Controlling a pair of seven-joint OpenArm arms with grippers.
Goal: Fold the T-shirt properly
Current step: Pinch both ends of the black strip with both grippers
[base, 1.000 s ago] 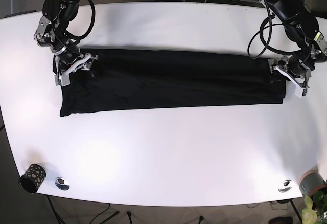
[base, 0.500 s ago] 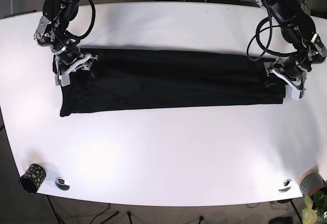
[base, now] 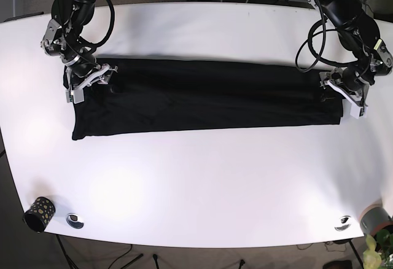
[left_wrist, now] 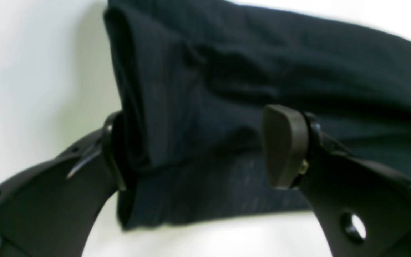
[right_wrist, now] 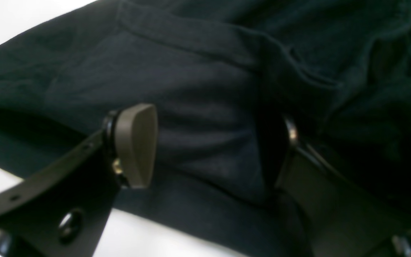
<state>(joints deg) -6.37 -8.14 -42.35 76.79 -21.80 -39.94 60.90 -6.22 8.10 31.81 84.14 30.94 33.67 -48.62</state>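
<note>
Left fingers point(left_wrist: 198, 150): spread wide in the lower half of the left wrist frame, astride the folded end of the shirt point(left_wrist: 262, 85); one pad point(left_wrist: 280, 146) bare and clear at centre right, the other at centre left pressed against a rolled cloth edge; not closed on anything.
Right fingers point(right_wrist: 212, 150): spread wide in the right wrist frame, pad point(right_wrist: 137, 142) at centre left resting over dark cloth, the opposite one at centre right half sunk in folds; no pinch seen.
Shirt, base frame: black shirt point(base: 202, 97) as a long flat band across the middle of the frame, upper half of the desk point(base: 202, 183), running left to right.
Left gripper, base frame: left gripper point(base: 345, 93) at the band's right end.
Right gripper, base frame: right gripper point(base: 91, 77) at the band's upper left corner.
Lower left of base frame: spotted cup point(base: 38, 212) at the desk edge, well apart from the shirt.
</note>
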